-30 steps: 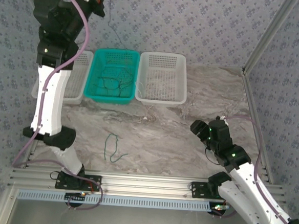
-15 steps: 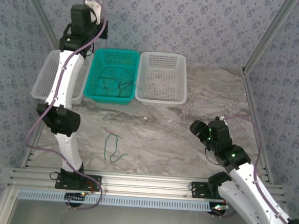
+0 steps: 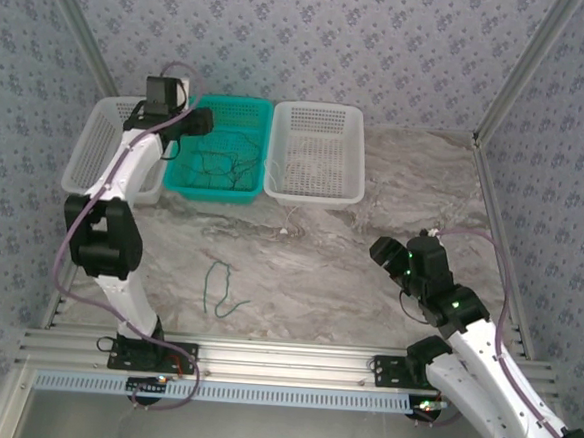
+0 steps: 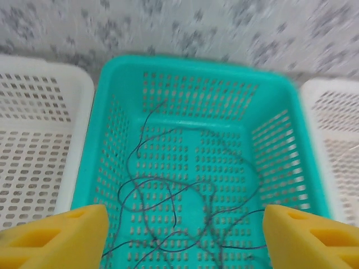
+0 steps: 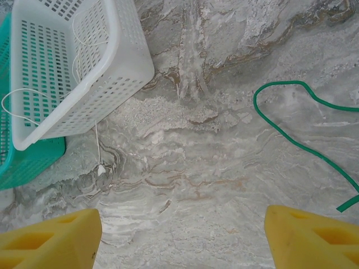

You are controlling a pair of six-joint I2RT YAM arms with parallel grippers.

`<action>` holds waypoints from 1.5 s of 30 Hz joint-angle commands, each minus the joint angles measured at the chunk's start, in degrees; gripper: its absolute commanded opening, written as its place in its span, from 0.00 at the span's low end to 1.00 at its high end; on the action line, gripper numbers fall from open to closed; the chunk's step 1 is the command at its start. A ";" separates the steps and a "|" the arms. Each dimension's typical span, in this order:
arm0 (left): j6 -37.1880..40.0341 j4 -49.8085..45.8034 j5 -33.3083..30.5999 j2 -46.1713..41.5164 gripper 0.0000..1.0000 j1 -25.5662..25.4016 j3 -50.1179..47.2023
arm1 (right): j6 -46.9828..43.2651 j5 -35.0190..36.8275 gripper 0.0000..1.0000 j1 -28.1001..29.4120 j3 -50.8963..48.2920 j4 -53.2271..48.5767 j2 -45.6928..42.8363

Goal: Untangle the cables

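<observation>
**Left jaws poised over the teal basket, one strand already out**

Nearest me, the right jaws hang low over the marble surface [image 3: 373, 205], spread wide and holding nothing. In front of them a green cable [image 5: 303, 140] lies loose on the surface in an open curl, by itself and well apart from the baskets. I'd say that one is already separated.

Further back, a thin pale wire [image 5: 96, 145] trails from the white basket [image 5: 126, 50] down onto the surface.

At the far side, the left jaws hover above the teal basket [image 4: 196, 63], also wide open and empty. Below them the tangle of dark cables [image 4: 168, 190] lies across the basket floor, with thin loops crossing one another.

To my eye the left jaws have just let a dark cable go into the teal basket. The next move calls for leaving the teal basket and going to the green cable on the surface, closing on that wire alone and lifting slowly. Wires this fine could easily slip out of the grip.
</observation>
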 commanded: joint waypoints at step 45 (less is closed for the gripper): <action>-11.87 31.75 -4.79 -49.50 0.74 -55.80 -62.93 | 0.28 -15.12 0.00 -21.28 -1.95 4.64 3.92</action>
